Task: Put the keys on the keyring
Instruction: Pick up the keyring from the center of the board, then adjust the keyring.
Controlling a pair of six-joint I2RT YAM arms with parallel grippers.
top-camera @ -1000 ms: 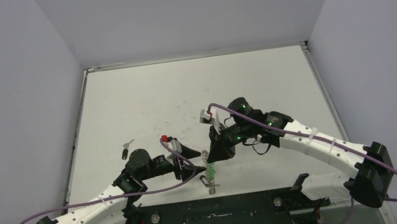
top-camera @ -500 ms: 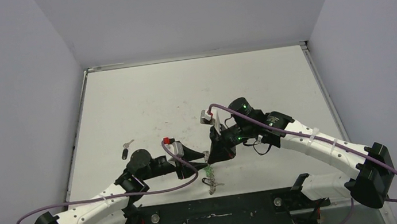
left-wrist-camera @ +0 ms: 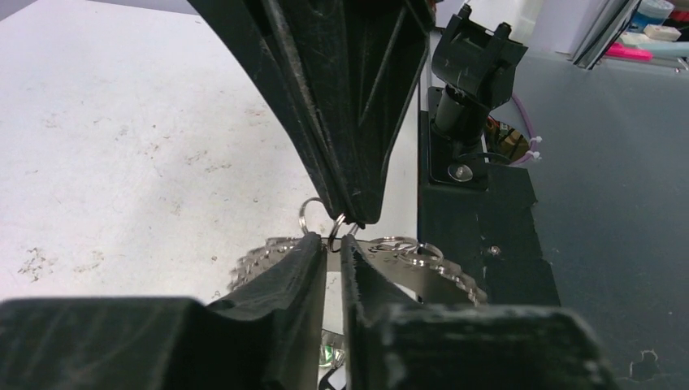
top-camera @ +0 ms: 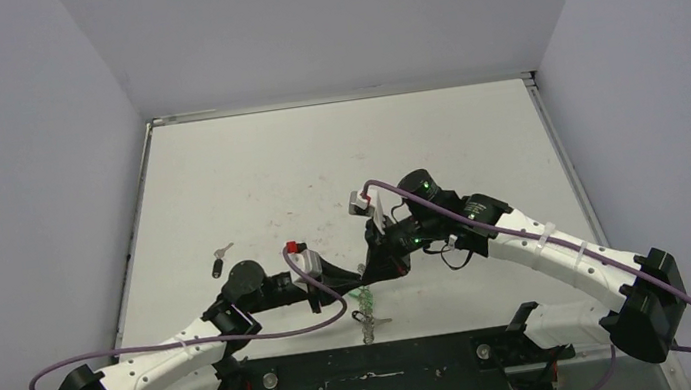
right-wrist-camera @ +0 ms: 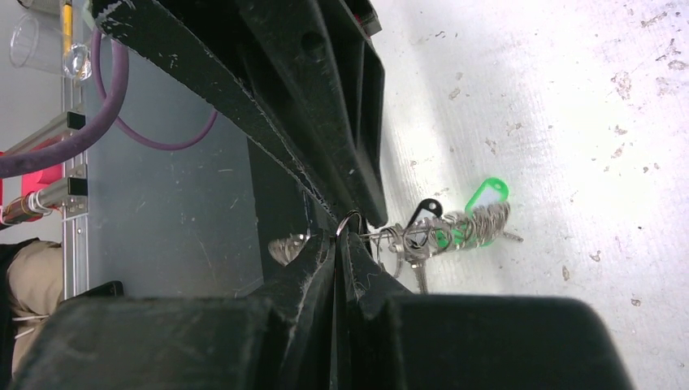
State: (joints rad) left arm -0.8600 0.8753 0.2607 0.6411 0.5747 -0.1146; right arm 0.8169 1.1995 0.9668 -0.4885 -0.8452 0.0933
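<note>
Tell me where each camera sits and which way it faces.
Top external: above and behind the robot, looking down on the table; both arms show, left gripper and right gripper tip to tip.
Left wrist: on the left arm, looking past its own fingers at the right gripper and keyring.
Right wrist: on the right arm, looking past its own fingers at the left gripper.
Shared: both wrist views show the keyring.

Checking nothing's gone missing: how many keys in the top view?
3. The black-headed key lies alone toward the table's left edge. The green-headed key and the silver key are bunched together near its front edge, centre. Others may be hidden in that bunch.
</note>
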